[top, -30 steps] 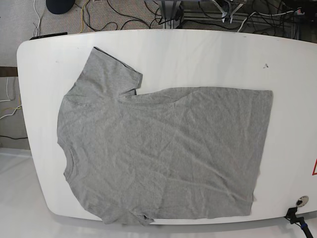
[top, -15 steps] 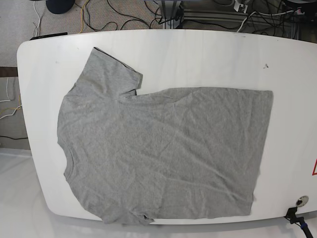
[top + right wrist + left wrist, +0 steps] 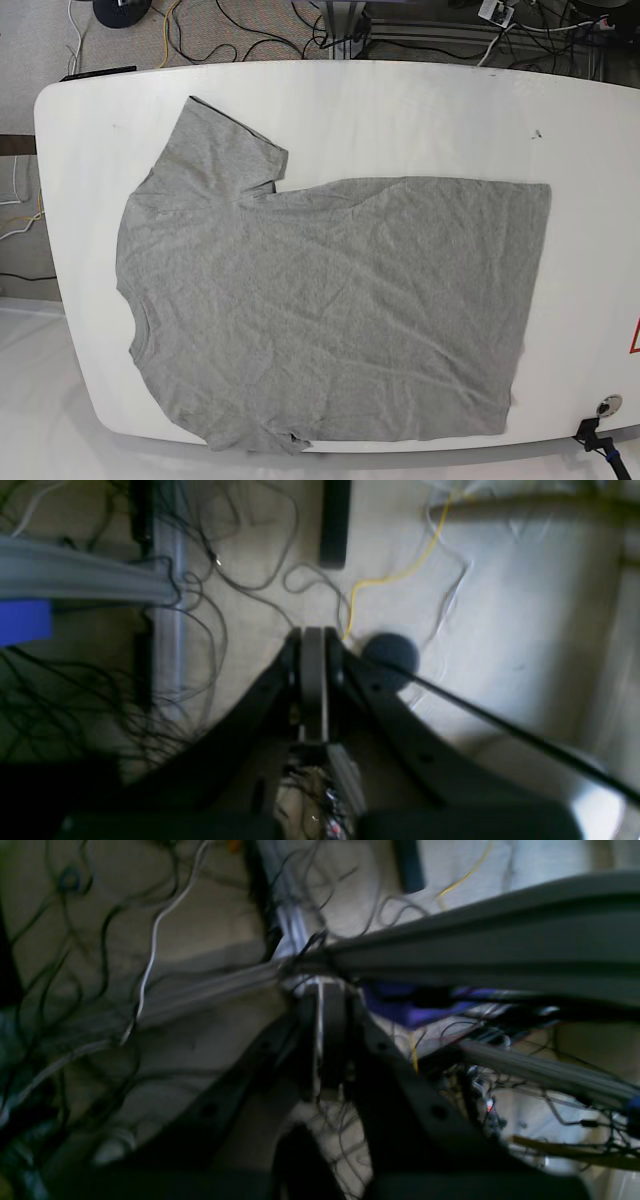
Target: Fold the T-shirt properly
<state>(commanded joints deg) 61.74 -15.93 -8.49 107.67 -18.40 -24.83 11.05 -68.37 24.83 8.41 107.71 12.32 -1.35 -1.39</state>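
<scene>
Waiting: both arms are up and away from the table, and no fold has begun.
Left gripper (image 3: 320, 1040): its two dark fingers are pressed together with nothing between them. It points at a messy floor full of cables (image 3: 80, 970) and a grey metal rail (image 3: 480, 955) at about 11 o'clock from the tips.
Right gripper (image 3: 313, 680): its fingers are pressed together too, and it holds nothing. A yellow wire (image 3: 395, 572) runs off at 1 o'clock, and a dark round thing (image 3: 390, 657) sits just beside the tips at 3 o'clock.
T-shirt (image 3: 330, 300): it lies flat and spread out on the white table (image 3: 420, 110). The neck is at 9 o'clock and the bottom hem at 3 o'clock. One sleeve sticks out at 11 o'clock; the other, at 7 o'clock, looks bunched at the table's near edge. There are small wrinkles all over.
Arms in the base view: only a bit shows at the top edge.
Step in hand: I think this is the very start, before the first grab.
Next move: the grippers likely need to come down, open up, and pinch two spots along one long side, so that side can be lifted and laid over the middle.
Watch out: the cloth is soft and may crease or slide.
</scene>
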